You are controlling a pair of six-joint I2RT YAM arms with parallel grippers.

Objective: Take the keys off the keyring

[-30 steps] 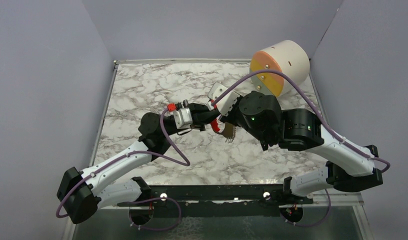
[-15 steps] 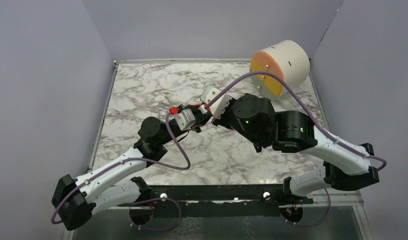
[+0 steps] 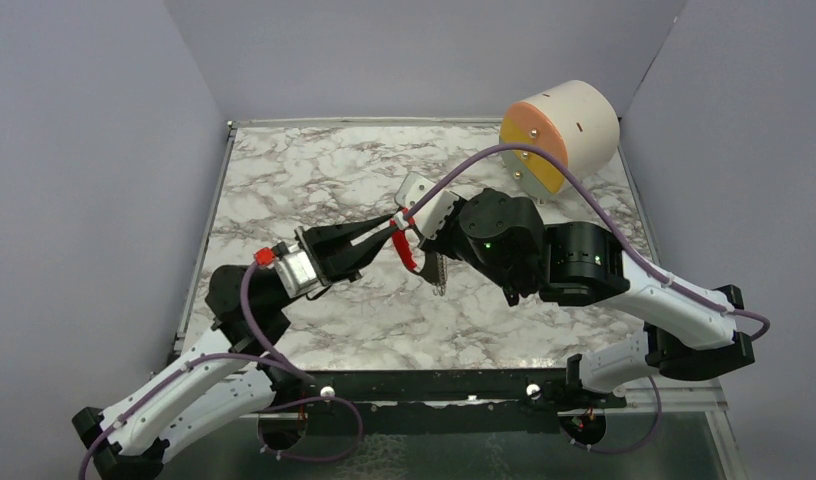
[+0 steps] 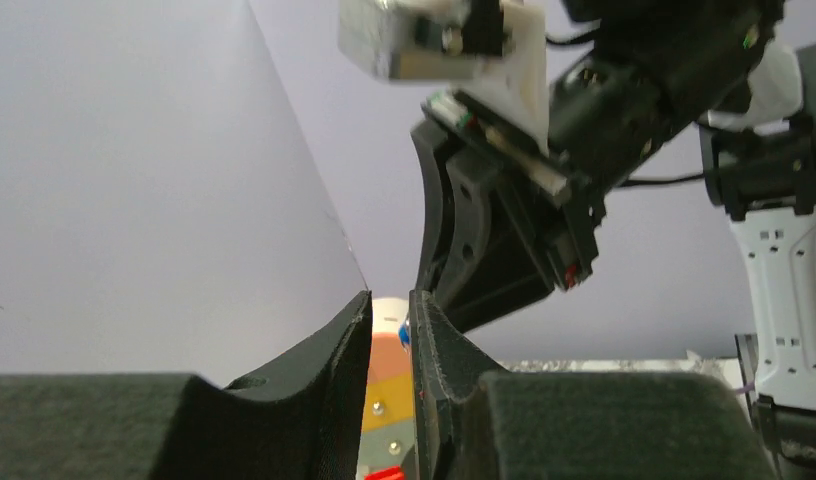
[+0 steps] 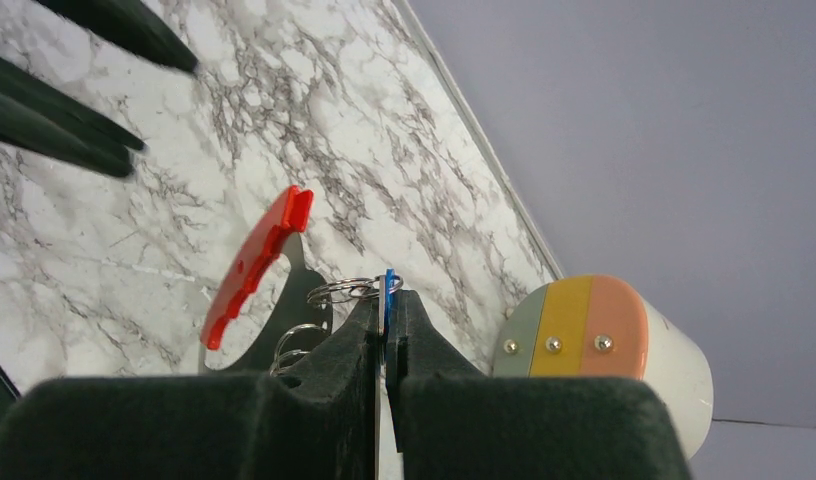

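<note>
Update: left end effector [image 3: 387, 229] backed off toward frame left, cracked open, empty. Right end effector [image 5: 386, 305] stays clamped on blue-headed key [image 5: 389, 285]. Keyring [image 3: 405, 247] and keys [image 3: 439, 272] dangle mid-frame above surface [image 3: 284, 170]. Nothing detached yet.

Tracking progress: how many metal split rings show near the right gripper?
2 rings: one beside the blue key pinched in the right gripper, one lower, beside the red keyring. More may be hidden.

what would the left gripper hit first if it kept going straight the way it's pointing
Most likely the right gripper, just off the tips of the left gripper, with the red keyring hanging lower. Depth is unclear, so it might pass alongside.
</note>
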